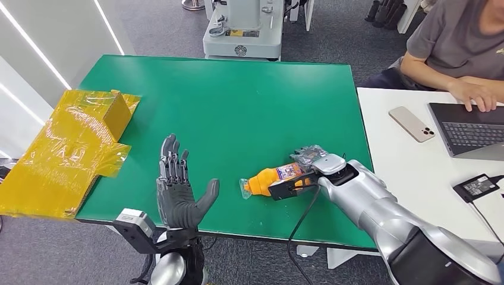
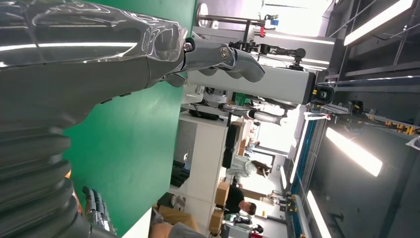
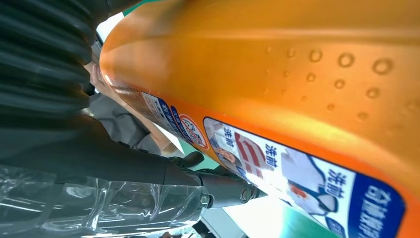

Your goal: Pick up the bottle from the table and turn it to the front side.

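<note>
1. The orange plastic bottle with a printed label (image 1: 274, 177) lies on its side on the green table (image 1: 238, 107); its base end is hidden under the right hand (image 1: 309, 166) gripping it.
2. The left hand (image 1: 177, 193) is raised, fingers spread, holding nothing.

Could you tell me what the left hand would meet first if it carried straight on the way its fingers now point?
Probably nothing soon. The left hand is open, raised at the near edge, fingers pointing toward the far side of the green table, which looks bare along that line. The bottle lies off to its right. Height is unclear.
</note>
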